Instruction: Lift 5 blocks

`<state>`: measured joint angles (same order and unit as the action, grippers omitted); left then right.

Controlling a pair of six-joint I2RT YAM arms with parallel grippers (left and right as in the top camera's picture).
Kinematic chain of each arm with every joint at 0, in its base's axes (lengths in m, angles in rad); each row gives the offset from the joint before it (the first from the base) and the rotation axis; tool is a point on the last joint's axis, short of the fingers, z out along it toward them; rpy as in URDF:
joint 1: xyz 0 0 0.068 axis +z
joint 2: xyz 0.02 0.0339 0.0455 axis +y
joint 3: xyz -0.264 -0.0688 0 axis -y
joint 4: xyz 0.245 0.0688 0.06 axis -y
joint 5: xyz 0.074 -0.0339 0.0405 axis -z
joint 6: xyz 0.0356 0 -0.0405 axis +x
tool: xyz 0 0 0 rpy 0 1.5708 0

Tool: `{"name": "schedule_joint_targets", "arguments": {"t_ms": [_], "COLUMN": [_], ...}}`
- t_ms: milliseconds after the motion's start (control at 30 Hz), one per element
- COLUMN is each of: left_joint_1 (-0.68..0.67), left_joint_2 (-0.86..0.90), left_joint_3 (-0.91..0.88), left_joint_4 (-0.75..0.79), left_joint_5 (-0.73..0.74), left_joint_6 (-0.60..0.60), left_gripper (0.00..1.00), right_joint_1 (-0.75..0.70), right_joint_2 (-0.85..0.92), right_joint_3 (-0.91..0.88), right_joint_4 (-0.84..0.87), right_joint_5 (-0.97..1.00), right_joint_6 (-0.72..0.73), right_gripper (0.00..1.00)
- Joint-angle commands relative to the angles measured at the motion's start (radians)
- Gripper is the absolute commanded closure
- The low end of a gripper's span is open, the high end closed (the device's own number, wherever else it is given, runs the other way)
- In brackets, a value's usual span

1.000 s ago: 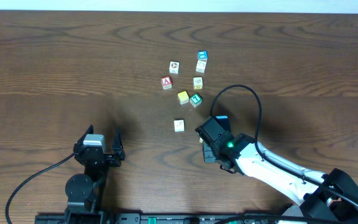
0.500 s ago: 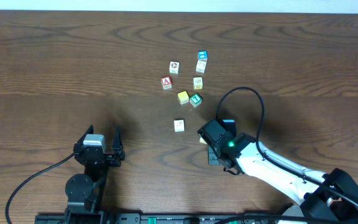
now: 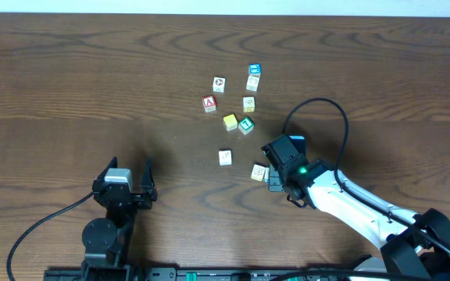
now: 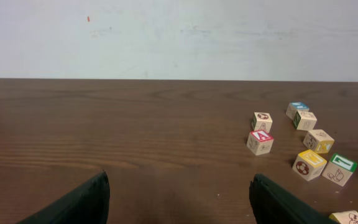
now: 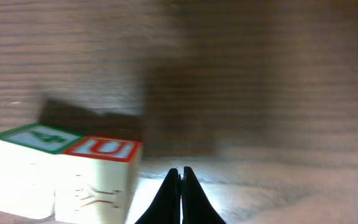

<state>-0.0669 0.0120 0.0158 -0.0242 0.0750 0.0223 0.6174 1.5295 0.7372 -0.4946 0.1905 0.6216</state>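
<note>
Several small blocks lie in a loose cluster right of the table's middle: the green block (image 3: 246, 125) (image 4: 339, 169), the yellow one (image 3: 230, 122) (image 4: 309, 165), a blue-marked white one (image 3: 252, 83) (image 4: 305, 120) and pale cream ones (image 3: 219, 83) (image 3: 225, 157). Two more cream blocks (image 3: 259, 172) (image 5: 98, 177), one with a green-edged and one with a red-edged face, rest side by side on the table just left of my right gripper (image 3: 273, 181) (image 5: 180, 186). That gripper is shut and holds nothing. My left gripper (image 3: 130, 170) (image 4: 179, 205) stands open over bare wood at the front left.
A red "A" cube (image 3: 208, 103) (image 4: 260, 142) and a blue-topped cube (image 3: 255, 70) (image 4: 298, 110) sit among the cluster. The right arm's black cable (image 3: 319, 105) loops above the table beside the blocks. A white wall bounds the far edge.
My right gripper has slid to the right, uncovering the cream blocks that were under it; the blocks now lie free beside the shut fingers. The left arm has not moved.
</note>
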Motion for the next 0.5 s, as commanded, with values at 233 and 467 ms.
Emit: {"name": "schedule_joint_targets", "arguments": {"t_ms": [233, 467], "left_joint_1": [0.005, 0.005], "left_joint_2": [0.000, 0.000], "left_joint_3": [-0.012, -0.012], "left_joint_4": [-0.040, -0.040], "left_joint_5": [0.017, 0.018], "left_joint_6": [-0.005, -0.005], "left_gripper": [0.27, 0.27], "right_joint_1": [-0.014, -0.014], "right_joint_2": [-0.009, -0.009], "right_joint_3": [-0.003, -0.003], "right_joint_4": [0.023, 0.050], "right_joint_5": [-0.005, -0.051], "right_joint_6": [-0.109, -0.148], "right_gripper": [0.98, 0.99]}}
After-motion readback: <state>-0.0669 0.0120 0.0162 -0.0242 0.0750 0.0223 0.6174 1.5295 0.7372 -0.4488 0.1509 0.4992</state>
